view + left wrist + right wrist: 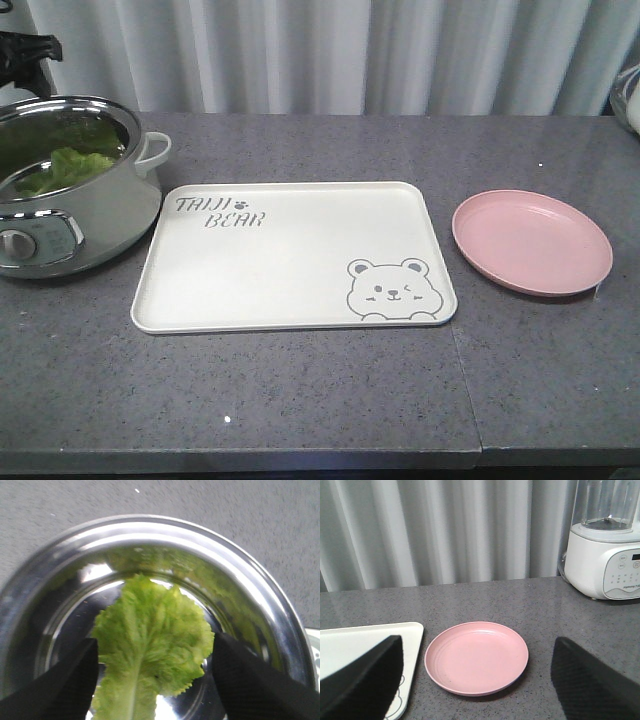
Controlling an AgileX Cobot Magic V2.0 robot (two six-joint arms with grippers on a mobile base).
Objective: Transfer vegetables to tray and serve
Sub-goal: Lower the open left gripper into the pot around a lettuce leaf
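In the left wrist view the left gripper is spread wide, its black fingers in the lower left and lower right corners. The vegetables, shown here as one crinkly lettuce leaf, lie between them inside the steel pot. The leaf's pale rib runs from the bottom edge up to mid-frame, so its long axis crosses the line between the fingers. Closing should pinch it across its width, I judge.

The left arm is much the nearer. The right gripper is also spread and holds nothing, near the pink plate and well apart from the pot.

In the front view the tray sits mid-frame, just right of the pot. It has two lines of lettering at its upper left, with a bear at its lower right. Farther back, upper right in the right wrist view, the blender has panel lettering too small to read.
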